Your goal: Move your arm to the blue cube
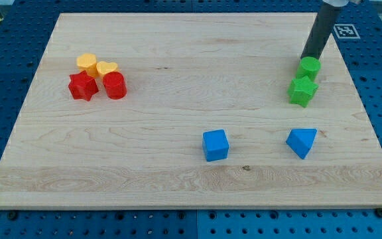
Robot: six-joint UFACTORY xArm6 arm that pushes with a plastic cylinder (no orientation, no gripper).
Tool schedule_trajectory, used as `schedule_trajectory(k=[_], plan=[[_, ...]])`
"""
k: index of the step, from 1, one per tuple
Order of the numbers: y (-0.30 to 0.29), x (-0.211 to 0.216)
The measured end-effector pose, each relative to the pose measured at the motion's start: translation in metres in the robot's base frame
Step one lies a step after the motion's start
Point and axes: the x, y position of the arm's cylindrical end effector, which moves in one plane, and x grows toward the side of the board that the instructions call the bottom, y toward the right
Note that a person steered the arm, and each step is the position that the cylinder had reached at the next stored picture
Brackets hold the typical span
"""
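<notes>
The blue cube (215, 145) sits on the wooden board at the view's lower middle. My tip (306, 58) is at the view's upper right, touching or just behind the top of a green cylinder-like block (309, 67). The tip is far from the blue cube, up and to the right of it. A green star block (302, 90) lies just below the green cylinder.
A blue wedge-shaped block (302, 142) lies right of the blue cube. At the view's left sit a red star (83, 86), a red cylinder (115, 85), a yellow block (87, 63) and a yellow heart (107, 68), close together. The wooden board (144, 179) lies on a blue pegboard.
</notes>
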Motion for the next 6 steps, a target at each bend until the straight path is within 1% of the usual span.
schedule_trajectory(k=[1, 2, 3, 4, 6], plan=[[0.0, 0.021], [-0.037, 0.005], [-0.116, 0.0], [-0.173, 0.018], [-0.247, 0.081]])
